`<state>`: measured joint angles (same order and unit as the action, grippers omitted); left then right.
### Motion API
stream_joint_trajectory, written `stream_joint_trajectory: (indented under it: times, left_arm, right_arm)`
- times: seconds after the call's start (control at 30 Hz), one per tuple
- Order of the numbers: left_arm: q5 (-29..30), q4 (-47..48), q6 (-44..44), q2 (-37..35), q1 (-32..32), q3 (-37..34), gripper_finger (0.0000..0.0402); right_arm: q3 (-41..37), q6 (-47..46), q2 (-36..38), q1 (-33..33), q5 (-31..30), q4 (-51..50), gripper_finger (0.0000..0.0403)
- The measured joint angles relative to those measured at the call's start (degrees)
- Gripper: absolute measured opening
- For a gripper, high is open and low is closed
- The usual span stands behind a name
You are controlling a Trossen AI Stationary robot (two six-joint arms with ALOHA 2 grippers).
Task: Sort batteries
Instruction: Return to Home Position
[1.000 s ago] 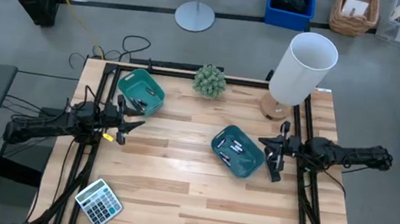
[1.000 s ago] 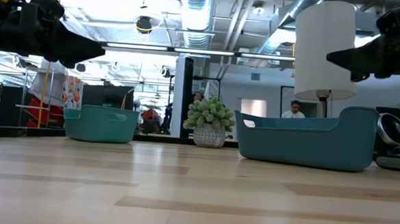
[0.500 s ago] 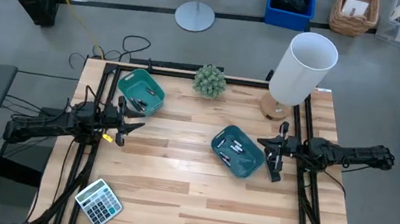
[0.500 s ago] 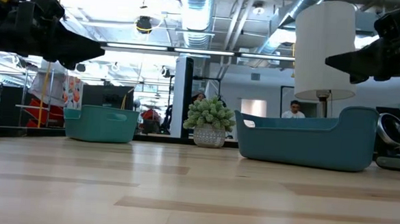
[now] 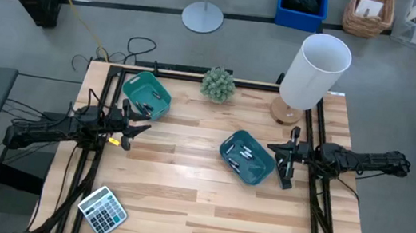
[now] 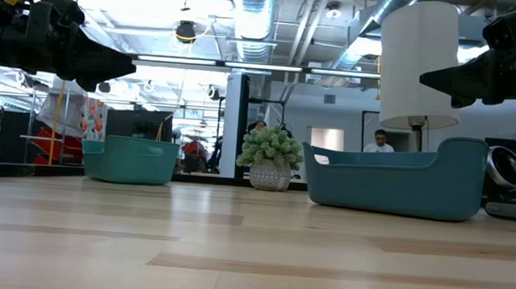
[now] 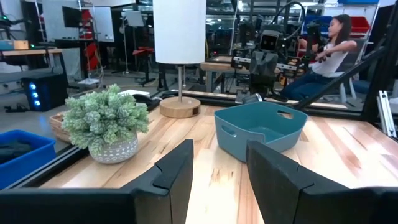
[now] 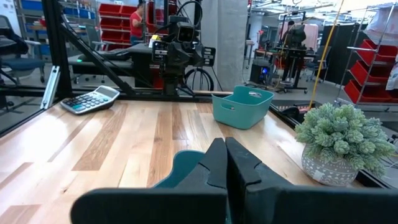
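Two teal trays carry the batteries [image 5: 245, 152]: dark ones in the left tray [image 5: 157, 90], silvery ones in the right tray [image 5: 258, 172]. Left gripper [image 5: 132, 133] hovers at the table's [image 5: 181, 201] left edge, fingers spread, empty. Right gripper [image 5: 274, 149] hangs opposite, fingers pressed together, gripping nothing.
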<state>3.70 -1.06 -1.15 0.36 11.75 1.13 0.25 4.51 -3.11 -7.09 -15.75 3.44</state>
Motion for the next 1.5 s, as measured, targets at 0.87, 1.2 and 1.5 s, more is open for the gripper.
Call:
stream_joint_trajectory:
  times: [0.87,1.2,1.5]
  left_arm:
    - [-0.07,0.28,0.04,0.0,-4.17,0.02,0.0141]
    - [-0.07,0.28,0.04,0.44,-4.2,0.02,0.0141]
    - [-0.07,0.28,0.04,0.46,-4.18,0.02,0.0141]
  right_arm:
    - [0.0,-0.02,0.0,0.0,0.0,0.0,0.0009]
    - [0.0,-0.02,0.02,0.0,0.0,0.0,0.0009]
    - [0.0,-0.02,0.0,0.0,0.0,0.0,0.0009]
